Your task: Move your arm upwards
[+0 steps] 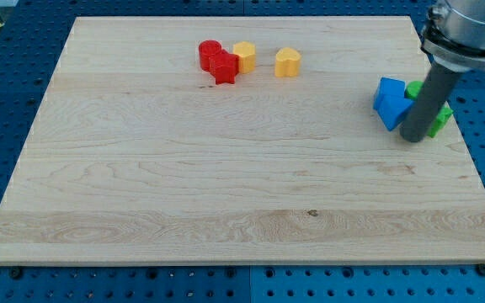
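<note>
My tip (413, 138) is set down on the wooden board (226, 185) near its right edge; nothing is held by it — the rod is bare. Directly to the tip's left, touching or nearly so, the blue blocks (391, 101) are seen; just behind and to the tip's right a green block (439, 119) is partly hidden by the rod. Well to the tip's upper left lie a yellow block (287, 62), another yellow block (244, 55) and two red blocks (218, 61) — clustered near the board's top edge.
</note>
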`<state>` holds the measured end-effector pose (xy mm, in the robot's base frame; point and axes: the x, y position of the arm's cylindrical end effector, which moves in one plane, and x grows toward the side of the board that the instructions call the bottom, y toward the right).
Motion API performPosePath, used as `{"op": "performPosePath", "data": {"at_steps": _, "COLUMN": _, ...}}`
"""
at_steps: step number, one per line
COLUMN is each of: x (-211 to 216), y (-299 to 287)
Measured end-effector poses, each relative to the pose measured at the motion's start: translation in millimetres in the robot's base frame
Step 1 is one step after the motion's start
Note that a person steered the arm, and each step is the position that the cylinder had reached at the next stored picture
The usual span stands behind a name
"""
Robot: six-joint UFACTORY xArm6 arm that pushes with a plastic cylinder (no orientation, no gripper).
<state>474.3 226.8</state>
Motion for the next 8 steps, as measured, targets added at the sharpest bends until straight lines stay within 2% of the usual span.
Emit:
{"op": "performPosePath", "data": {"at_steps": 1, "x": 46, "y": 0}}
{"op": "performPosePath", "data": {"at_steps": 2, "x": 54, "y": -22}}
{"op": "performPosePath", "data": {"at_steps": 5, "x": 21, "y": -33}}
{"op": "performPosePath", "data": {"at_steps": 6, "x": 13, "y": -62}}
{"op": "performPosePath", "data": {"at_steps": 7, "x": -3, "y": -86}}
{"op": "performPosePath", "data": {"at_steps": 8, "x": -37, "y": -95}}
